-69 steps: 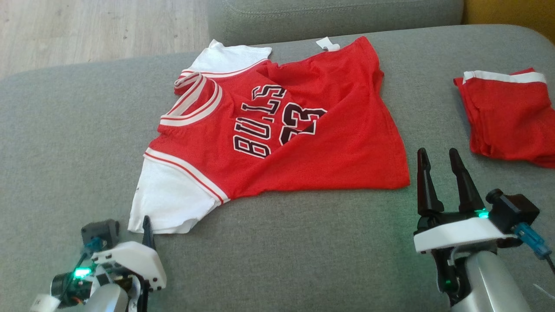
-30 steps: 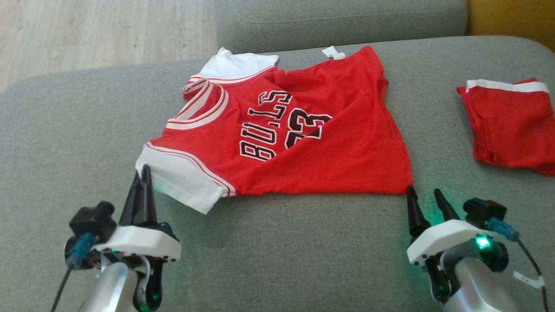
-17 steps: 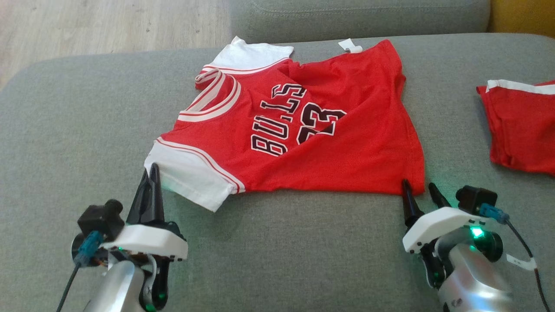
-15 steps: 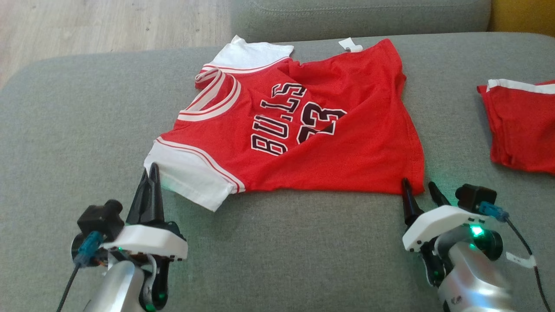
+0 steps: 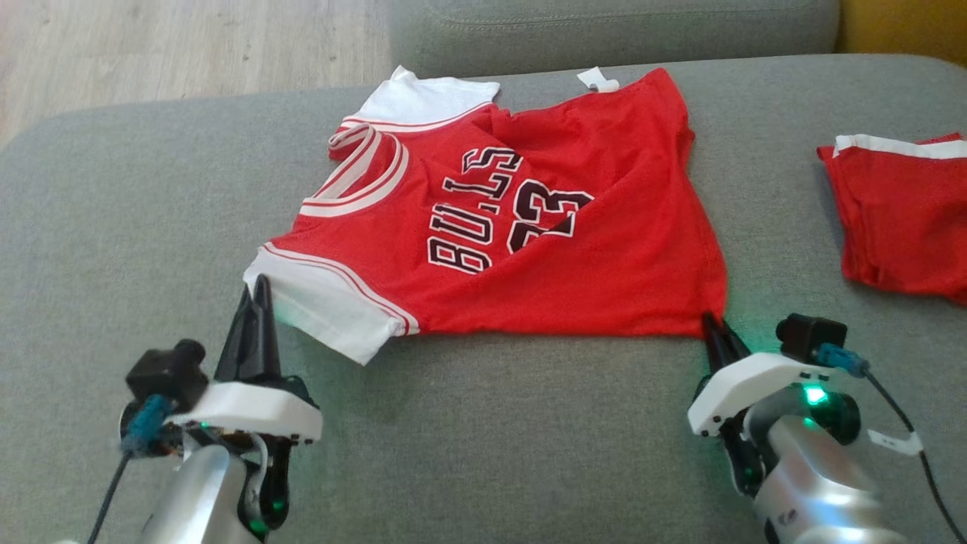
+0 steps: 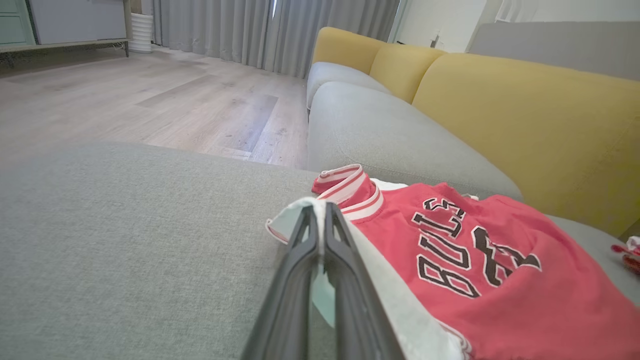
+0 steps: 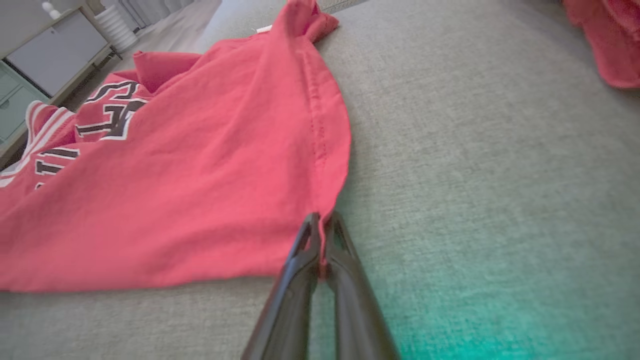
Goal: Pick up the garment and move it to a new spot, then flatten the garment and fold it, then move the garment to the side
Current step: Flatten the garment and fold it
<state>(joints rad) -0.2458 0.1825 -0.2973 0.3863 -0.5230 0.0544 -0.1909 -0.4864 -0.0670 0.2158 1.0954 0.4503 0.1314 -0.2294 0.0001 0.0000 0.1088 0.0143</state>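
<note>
The garment (image 5: 521, 227) is a red jersey with white sleeves and black lettering, spread on the grey sofa cushion (image 5: 483, 423). My left gripper (image 5: 257, 291) is shut on the near white sleeve, whose edge is pinched between the fingers in the left wrist view (image 6: 320, 212). My right gripper (image 5: 714, 325) is shut on the jersey's near hem corner; the right wrist view shows the red fabric (image 7: 200, 165) caught between the fingertips of the right gripper (image 7: 322, 220).
A second red garment with a white band (image 5: 903, 215) lies at the right edge of the cushion. Another grey seat cushion runs along the far side, with wooden floor (image 5: 174, 45) beyond at the left. A yellow sofa back (image 6: 525, 120) appears in the left wrist view.
My right gripper has closed from open onto the jersey's near hem corner. The left gripper has closed on the sleeve. The head camera has shifted slightly.
</note>
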